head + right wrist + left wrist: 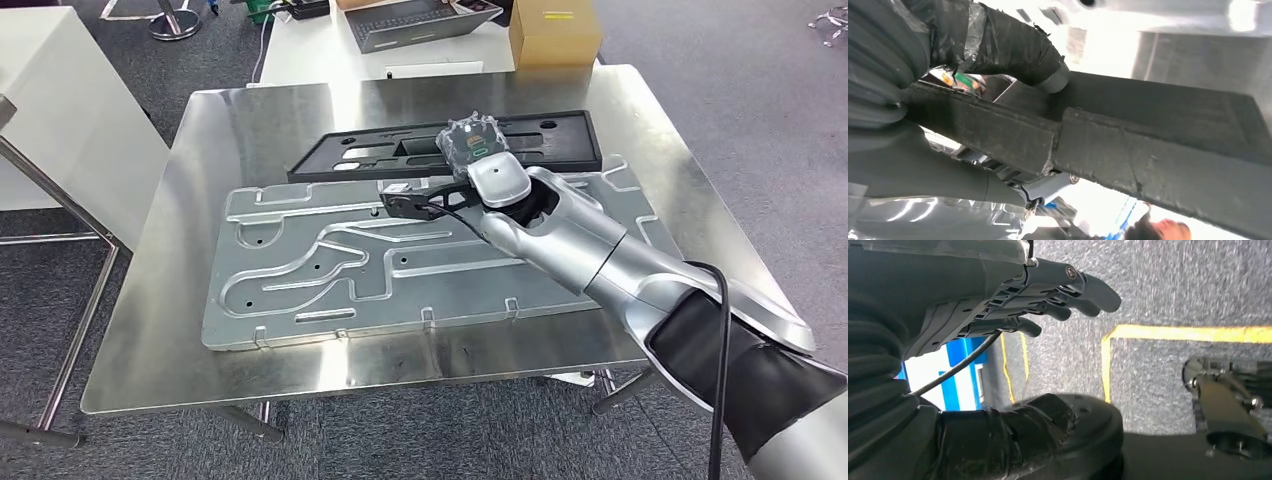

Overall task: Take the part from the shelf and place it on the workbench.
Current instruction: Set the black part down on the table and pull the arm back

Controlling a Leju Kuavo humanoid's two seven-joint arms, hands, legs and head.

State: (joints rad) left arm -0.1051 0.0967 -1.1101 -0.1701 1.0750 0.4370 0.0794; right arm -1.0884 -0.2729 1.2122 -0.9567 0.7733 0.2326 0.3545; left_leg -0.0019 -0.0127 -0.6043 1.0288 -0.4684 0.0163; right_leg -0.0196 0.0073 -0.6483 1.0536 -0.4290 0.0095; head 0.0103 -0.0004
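One black part in right hand, lengthwise across workbench.

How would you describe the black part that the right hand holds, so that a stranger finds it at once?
Start at the steel workbench and the big grey grooved plate lying on it. Along the plate's far edge sits a long, flat black part with cut-out openings, gripped by the right hand. It is the one matt black piece among shiny metal.
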